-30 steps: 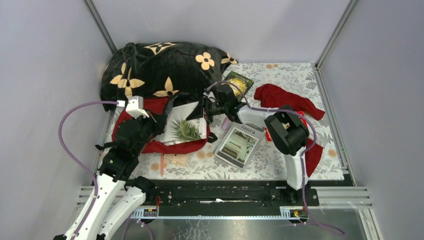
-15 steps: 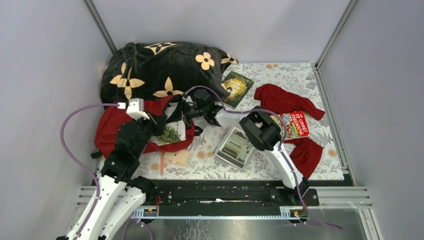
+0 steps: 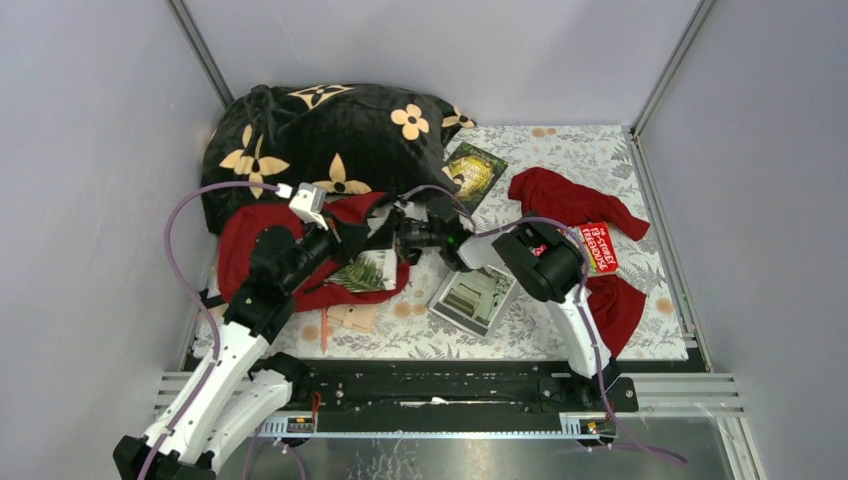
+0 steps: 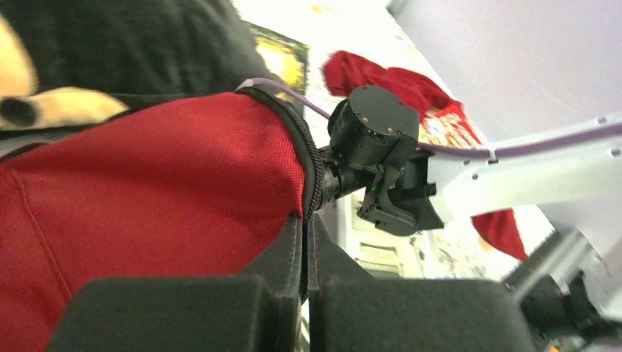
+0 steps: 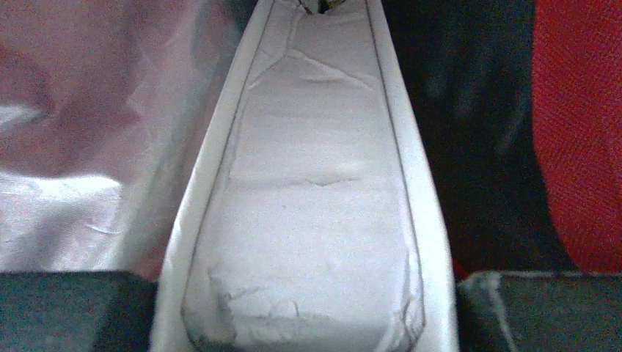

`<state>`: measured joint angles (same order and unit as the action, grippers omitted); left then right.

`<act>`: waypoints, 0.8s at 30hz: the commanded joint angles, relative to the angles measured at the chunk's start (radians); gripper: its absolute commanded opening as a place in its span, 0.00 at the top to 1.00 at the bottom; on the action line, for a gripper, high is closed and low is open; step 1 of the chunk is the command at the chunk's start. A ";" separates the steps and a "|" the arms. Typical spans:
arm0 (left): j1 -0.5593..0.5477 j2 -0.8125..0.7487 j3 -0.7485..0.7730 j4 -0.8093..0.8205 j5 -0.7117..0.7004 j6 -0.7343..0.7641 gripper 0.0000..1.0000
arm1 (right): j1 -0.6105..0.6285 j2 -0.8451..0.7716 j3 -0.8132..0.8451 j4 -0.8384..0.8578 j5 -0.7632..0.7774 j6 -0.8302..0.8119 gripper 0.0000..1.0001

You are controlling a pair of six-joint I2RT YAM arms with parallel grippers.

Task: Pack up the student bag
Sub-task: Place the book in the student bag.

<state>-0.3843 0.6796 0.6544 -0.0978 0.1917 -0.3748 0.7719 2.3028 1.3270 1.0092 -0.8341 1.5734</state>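
Over the last second my left fingers (image 4: pixel 292 312) have swung toward the right side of the student bag (image 3: pixel 252 240), holding its mouth up. My right fingers (image 3: pixel 402 234) have shifted the book (image 3: pixel 366 272), so less of its palm-leaf cover shows. My left fingers are pressed together on the bag's black zipper edge and hold the red flap up like a tent. My right fingers are clamped on the book's white edge, which fills the space between them in the right wrist view. Red fabric and a dark hollow lie just beside that edge, so I judge the book's leading end to be at or inside the opening, though I cannot tell how deep. The bag lies on the patterned bench (image 3: pixel 560 320), its far side against the black flowered blanket (image 3: pixel 320 130). Just off the bag's right side lies a grey-covered book (image 3: pixel 475 295), and farther out on that side are a green book (image 3: pixel 475 168) and a red garment (image 3: pixel 565 195). The step in hand looks like sliding the first book in. Next I would drive it deeper along the opening with the flap held high, and let go only once it clears the zipper.
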 commanded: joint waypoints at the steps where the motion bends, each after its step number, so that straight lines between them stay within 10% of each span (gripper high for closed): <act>1: -0.004 0.026 0.066 0.280 0.303 0.006 1.00 | -0.065 -0.285 -0.169 0.153 0.107 -0.072 0.75; 9: -0.001 -0.040 0.113 0.080 0.183 0.051 1.00 | -0.047 -0.443 -0.184 -0.316 0.185 -0.382 0.73; 14: -0.002 -0.069 0.078 -0.033 0.042 0.027 0.05 | -0.038 -0.253 -0.139 -0.111 0.109 -0.228 0.73; 24: -0.003 0.227 0.356 -0.302 -0.185 -0.016 0.01 | -0.016 -0.221 -0.057 -0.278 0.133 -0.329 0.71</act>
<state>-0.3855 0.8227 0.8932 -0.2794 0.0994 -0.3851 0.7410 2.1372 1.1870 0.7189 -0.7010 1.2968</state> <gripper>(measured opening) 0.986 0.428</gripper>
